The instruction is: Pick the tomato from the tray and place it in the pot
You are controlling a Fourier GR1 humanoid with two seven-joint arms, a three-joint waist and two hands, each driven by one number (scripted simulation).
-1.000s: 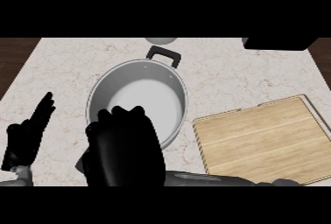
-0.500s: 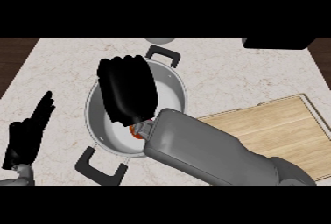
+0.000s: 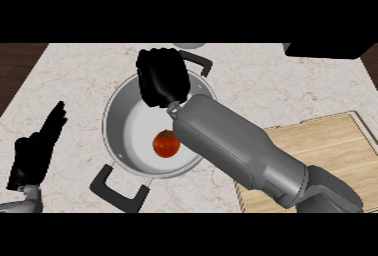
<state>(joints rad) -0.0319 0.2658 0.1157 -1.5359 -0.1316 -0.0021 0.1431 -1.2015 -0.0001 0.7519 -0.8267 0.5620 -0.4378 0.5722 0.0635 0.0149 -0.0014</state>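
Marble counter (image 3: 295, 85): small red tomato (image 3: 166, 143) now lies released inside grey steel pot (image 3: 118, 112), black right hand (image 3: 160, 76) curled empty above; placement looks done.

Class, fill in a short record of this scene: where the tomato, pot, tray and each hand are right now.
tomato: lying inside the pot
pot: on the counter, handles at upper right and lower left
tray: wooden, right of the pot, nothing visible on it
right hand: over the pot's far rim, fingers curled, holding nothing
left hand: open, resting at the left edge
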